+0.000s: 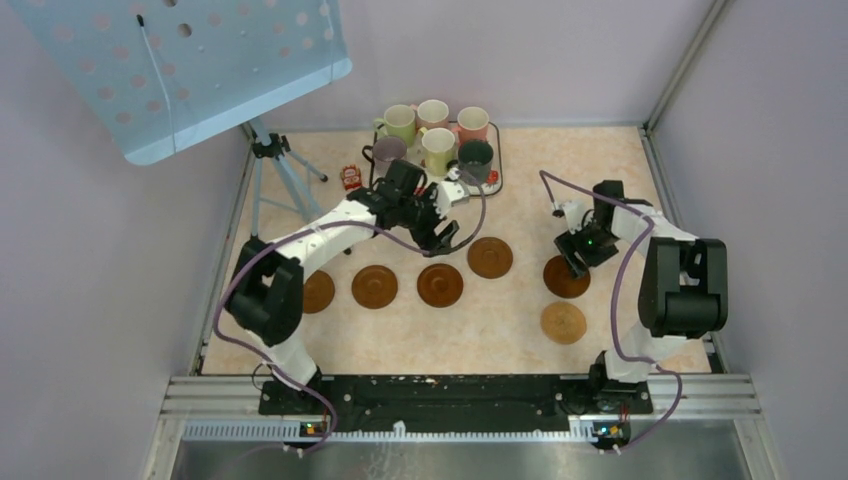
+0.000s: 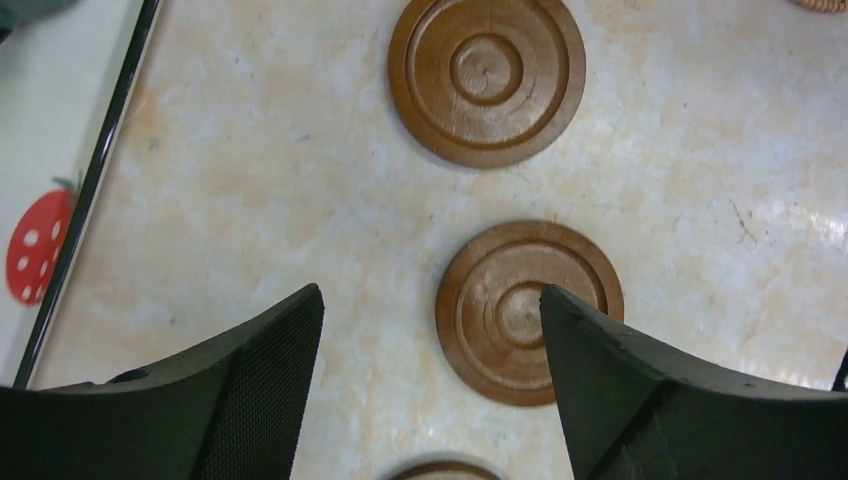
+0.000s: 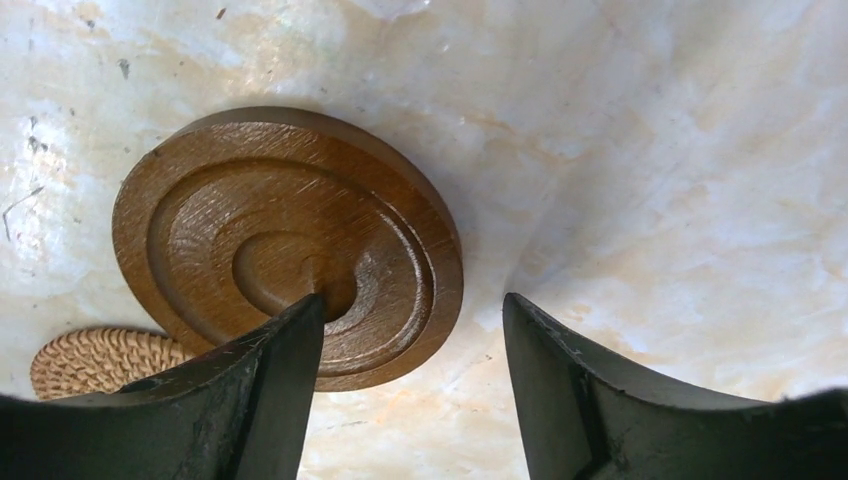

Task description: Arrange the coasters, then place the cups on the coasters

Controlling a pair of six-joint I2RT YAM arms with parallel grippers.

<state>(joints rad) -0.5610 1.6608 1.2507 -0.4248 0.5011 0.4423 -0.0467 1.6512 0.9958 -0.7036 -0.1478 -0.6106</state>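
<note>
From above I see six cups (image 1: 435,135) crowded on the far tray (image 1: 499,170), with four coasters (image 1: 440,285) in a row and two more at right; the left arm (image 1: 330,225) reaches out over the row and the right arm (image 1: 640,225) bends low. On the left wrist, the left gripper (image 2: 430,300) is spread and empty above a coaster. The right wrist shows me that the tan coaster (image 3: 95,360) is woven; the right gripper (image 3: 412,300) is spread, with one finger (image 3: 270,380) over a dark coaster (image 3: 285,245).
</note>
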